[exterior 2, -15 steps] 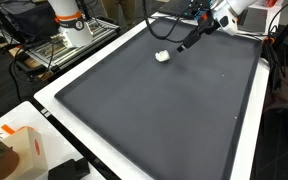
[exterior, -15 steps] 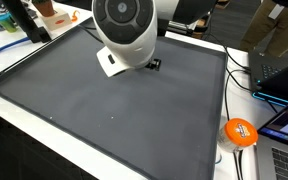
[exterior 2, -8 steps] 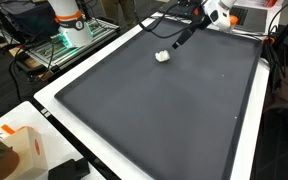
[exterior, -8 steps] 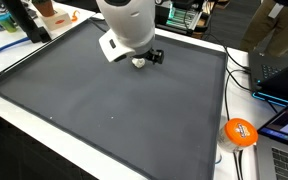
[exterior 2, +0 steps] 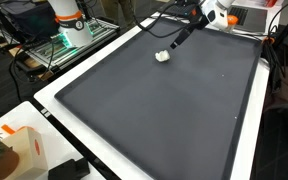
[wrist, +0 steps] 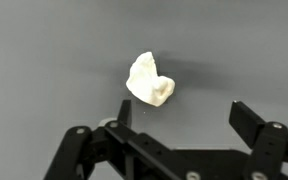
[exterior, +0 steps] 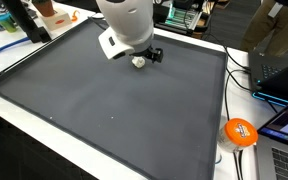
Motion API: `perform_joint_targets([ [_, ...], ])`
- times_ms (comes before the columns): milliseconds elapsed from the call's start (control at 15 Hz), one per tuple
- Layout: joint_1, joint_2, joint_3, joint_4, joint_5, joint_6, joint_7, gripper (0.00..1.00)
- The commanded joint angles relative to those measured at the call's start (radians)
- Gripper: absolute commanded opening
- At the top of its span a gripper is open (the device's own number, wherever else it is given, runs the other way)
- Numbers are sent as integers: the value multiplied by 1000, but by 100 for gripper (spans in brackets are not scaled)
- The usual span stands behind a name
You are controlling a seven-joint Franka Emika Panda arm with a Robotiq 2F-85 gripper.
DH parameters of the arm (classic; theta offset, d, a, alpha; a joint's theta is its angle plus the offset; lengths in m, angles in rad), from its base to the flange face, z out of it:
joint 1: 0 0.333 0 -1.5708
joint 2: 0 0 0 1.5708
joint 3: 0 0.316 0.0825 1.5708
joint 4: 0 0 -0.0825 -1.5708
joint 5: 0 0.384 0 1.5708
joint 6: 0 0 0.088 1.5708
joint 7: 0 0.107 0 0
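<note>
A small crumpled white lump (wrist: 149, 80) lies on the dark grey mat (wrist: 44, 60). It also shows in both exterior views, near the mat's far edge (exterior: 139, 61) (exterior 2: 162, 56). My gripper (wrist: 182, 112) hangs above the mat with its black fingers spread wide and nothing between them. The lump lies apart from the fingers, just beyond the left one in the wrist view. In an exterior view the gripper (exterior 2: 180, 36) sits a little above and beside the lump. In an exterior view the white arm (exterior: 124, 25) hides most of the gripper.
The mat (exterior: 114, 110) has a dark raised border (exterior 2: 54, 105). An orange round object (exterior: 240, 132) and laptops (exterior: 279, 70) lie beyond one side. A cardboard box (exterior 2: 19, 150) and a plant stand past a near corner. Cables and equipment crowd the far edge.
The arm has lifted and moved back toward the mat's far edge, uncovering the white lump. The lump has not moved.
</note>
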Motion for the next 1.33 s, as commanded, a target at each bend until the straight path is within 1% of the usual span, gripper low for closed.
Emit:
perform_joint_targets([
  [0, -22, -92, 4, -151, 43, 94, -3, 100],
  [333, -46, -233, 9, -367, 121, 319, -2, 100],
  [533, -60, -324, 16, -495, 162, 431, -25, 100],
  [800, -86, -432, 36, -652, 270, 587, -77, 100],
  [867, -62, -349, 19, -534, 210, 510, -39, 100],
  [933, -64, -366, 19, -554, 215, 520, -42, 100],
  [1067, -63, -364, 20, -546, 214, 520, -42, 100],
  [1267, -54, -398, 12, -608, 192, 608, -21, 100],
])
